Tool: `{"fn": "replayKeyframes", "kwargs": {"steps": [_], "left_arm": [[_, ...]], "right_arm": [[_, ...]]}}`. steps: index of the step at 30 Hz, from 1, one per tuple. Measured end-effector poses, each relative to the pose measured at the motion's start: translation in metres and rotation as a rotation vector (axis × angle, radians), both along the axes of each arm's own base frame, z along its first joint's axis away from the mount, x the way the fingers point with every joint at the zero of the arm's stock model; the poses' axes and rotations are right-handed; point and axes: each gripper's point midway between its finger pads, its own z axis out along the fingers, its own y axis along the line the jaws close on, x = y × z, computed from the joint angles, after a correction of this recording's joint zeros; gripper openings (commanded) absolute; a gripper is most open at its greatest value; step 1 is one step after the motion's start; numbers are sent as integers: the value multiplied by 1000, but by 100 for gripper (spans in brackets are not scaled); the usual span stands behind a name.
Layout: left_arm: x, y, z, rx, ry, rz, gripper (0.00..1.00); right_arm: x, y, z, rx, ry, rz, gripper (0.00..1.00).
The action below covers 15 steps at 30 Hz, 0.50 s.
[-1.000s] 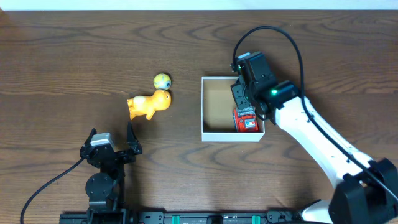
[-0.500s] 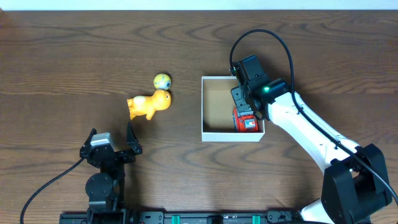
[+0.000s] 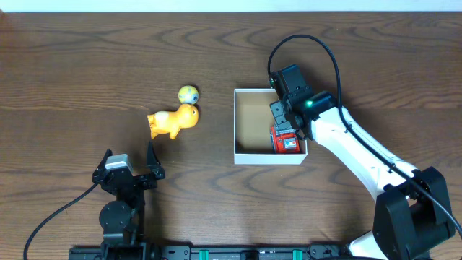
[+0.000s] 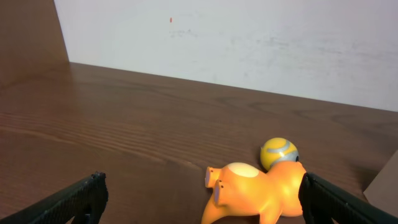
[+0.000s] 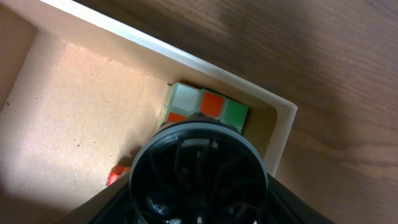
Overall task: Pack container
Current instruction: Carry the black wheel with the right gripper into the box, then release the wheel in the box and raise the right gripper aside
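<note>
Brown wood-grain table [image 3: 72, 58] meets a white wall [image 4: 249, 37]; left hand [image 4: 200, 193] spread apart, right hand [image 3: 283, 124] about half open.

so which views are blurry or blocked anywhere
Right wrist: a dark round shape near the lens is soft and hides the lower frame; the colour cube beyond is sharp. Left wrist: end effector fingers blur at the corners, orange toy crisp. Overhead: evenly lit, sharp.

no text, label, brand or number can be read anywhere.
</note>
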Motion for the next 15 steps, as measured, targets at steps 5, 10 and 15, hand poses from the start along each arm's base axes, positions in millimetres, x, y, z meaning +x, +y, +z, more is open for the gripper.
{"fn": "replayKeyframes", "kwargs": {"steps": [5, 10, 15], "left_arm": [[0, 0, 0, 0, 0, 0, 98], [0, 0, 0, 0, 0, 0, 98], [0, 0, 0, 0, 0, 0, 98]], "right_arm": [[0, -1, 0, -4, 0, 0, 63], [0, -1, 0, -5, 1, -1, 64], [0, -1, 0, -4, 0, -1, 64]]}}
